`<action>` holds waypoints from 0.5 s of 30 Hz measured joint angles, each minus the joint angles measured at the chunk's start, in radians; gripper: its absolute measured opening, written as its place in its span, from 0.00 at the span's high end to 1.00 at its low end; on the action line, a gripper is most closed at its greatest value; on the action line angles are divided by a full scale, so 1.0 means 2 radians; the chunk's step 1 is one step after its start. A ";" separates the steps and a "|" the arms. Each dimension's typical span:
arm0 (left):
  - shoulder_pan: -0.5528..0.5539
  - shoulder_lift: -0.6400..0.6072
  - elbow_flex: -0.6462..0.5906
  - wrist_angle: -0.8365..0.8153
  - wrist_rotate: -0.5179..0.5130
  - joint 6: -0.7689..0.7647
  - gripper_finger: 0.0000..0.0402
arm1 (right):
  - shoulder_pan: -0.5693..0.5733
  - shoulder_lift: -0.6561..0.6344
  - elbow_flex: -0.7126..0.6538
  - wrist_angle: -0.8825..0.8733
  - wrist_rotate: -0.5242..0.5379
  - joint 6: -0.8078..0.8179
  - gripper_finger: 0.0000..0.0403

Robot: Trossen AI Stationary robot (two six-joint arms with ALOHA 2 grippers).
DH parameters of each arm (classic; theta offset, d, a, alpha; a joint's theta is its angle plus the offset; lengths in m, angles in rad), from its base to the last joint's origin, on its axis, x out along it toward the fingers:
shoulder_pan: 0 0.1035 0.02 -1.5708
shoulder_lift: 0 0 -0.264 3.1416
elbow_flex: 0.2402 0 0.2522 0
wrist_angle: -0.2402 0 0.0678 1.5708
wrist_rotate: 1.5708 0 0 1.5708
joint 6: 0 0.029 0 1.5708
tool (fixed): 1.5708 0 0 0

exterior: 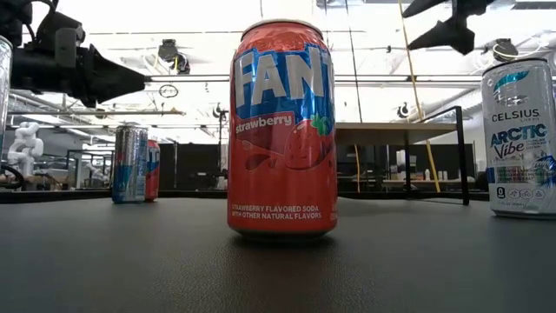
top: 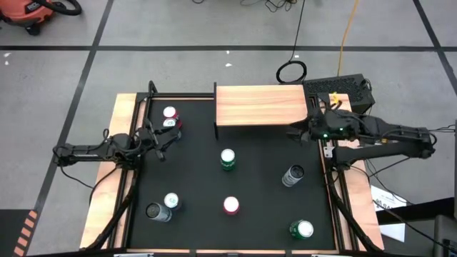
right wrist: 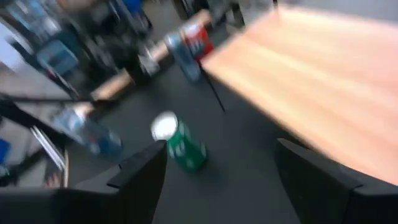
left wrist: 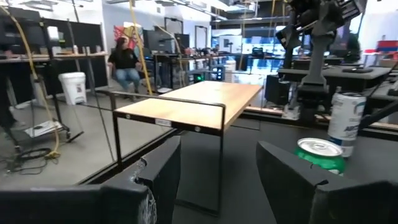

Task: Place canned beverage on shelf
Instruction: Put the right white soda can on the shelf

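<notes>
The shelf (top: 260,106), a wood-top platform on thin black legs, stands at the table's far middle with nothing on it. Several cans stand upright on the black table: a green one (top: 228,159) in the middle, a grey one (top: 293,175) to its right, and a red Fanta can (top: 231,205) nearer the front. My left gripper (top: 163,143) hovers open at the left side, pointing level at the shelf (left wrist: 199,102). My right gripper (top: 296,132) is raised by the shelf's right near corner, open and tipped down toward the green can (right wrist: 177,143). Neither holds anything.
Two cans (top: 170,118) stand at the far left beside my left gripper, two more (top: 163,207) at the near left, and a green one (top: 302,229) at the near right. Wooden borders line the table's sides. A person sits far off in the room (left wrist: 126,62).
</notes>
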State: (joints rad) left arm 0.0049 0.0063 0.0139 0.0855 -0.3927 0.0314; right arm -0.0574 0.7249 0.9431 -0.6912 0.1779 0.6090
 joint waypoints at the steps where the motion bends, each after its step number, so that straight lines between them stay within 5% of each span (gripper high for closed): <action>1: -0.003 0.000 0.000 0.000 0.000 0.000 0.48 | 0.005 0.015 0.018 -0.033 0.000 0.004 0.31; 4: -0.008 0.000 0.000 0.000 -0.013 0.000 0.48 | 0.020 0.055 0.062 -0.116 -0.021 0.028 0.32; 9: -0.007 0.002 0.001 -0.015 -0.056 0.000 0.48 | 0.054 0.094 0.082 -0.168 -0.143 0.082 0.33; 15: -0.007 0.002 0.000 -0.010 -0.086 -0.028 0.48 | 0.086 0.109 0.082 -0.189 -0.164 0.148 0.33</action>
State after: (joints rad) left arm -0.0090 0.0109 0.0148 0.0662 -0.5640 -0.0239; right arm 0.1146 0.9423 1.1071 -1.0695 -0.1505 0.9056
